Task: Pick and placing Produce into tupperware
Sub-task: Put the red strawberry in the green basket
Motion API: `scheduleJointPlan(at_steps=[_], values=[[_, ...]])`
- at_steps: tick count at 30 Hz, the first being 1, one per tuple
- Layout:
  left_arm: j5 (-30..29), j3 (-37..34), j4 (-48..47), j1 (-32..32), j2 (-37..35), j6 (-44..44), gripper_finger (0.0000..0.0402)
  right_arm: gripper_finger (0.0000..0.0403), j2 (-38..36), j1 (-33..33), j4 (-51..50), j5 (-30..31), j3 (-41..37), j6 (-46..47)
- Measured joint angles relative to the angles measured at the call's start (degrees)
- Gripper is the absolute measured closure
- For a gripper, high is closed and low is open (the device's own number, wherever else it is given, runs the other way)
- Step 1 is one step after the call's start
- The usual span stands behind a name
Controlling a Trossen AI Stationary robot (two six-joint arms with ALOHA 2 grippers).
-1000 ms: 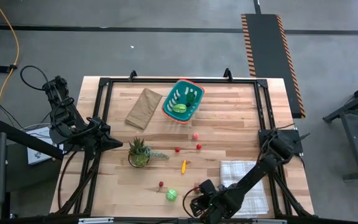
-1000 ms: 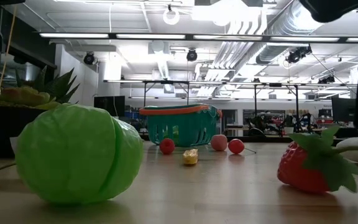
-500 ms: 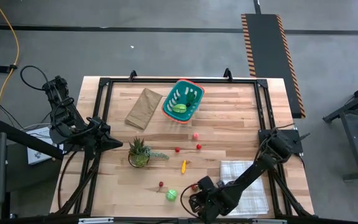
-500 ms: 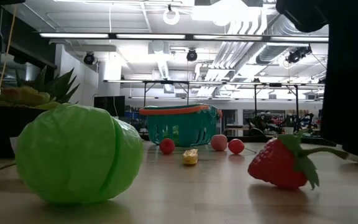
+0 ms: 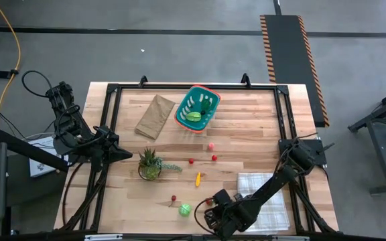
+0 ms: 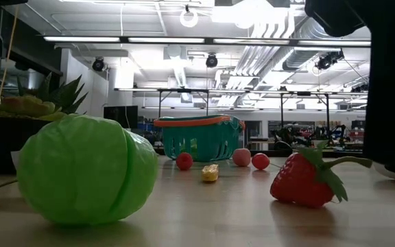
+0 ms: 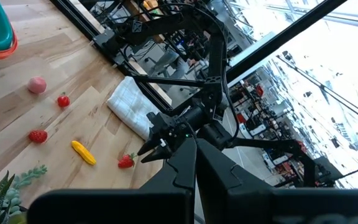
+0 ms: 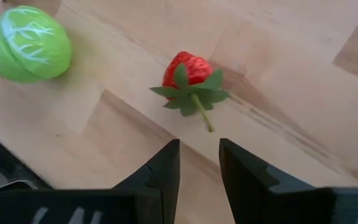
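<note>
The right pincer (image 8: 199, 163), fingers slightly apart and empty, hovers just short of the strawberry (image 8: 190, 73) lying on the bench (image 5: 246, 127) near the front edge beside the cabbage (image 8: 23, 43); next, I'd judge, it must drop and close.

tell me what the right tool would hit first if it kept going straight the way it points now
Most likely the strawberry: it lies on the table directly ahead of the right tool, in line with the gap between its open fingers. Depth is unclear.

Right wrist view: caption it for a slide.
Right gripper open just short of a strawberry, green cabbage beside it.
</note>
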Motion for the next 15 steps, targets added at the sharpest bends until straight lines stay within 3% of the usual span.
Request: scheduleJointPlan(at_steps=[15], values=[[0.0,0.0,0.0,0.0,0.0,0.0,0.0401,0.0300,0.0,-0.9,-0.7,0.5,0.0,-5.5]])
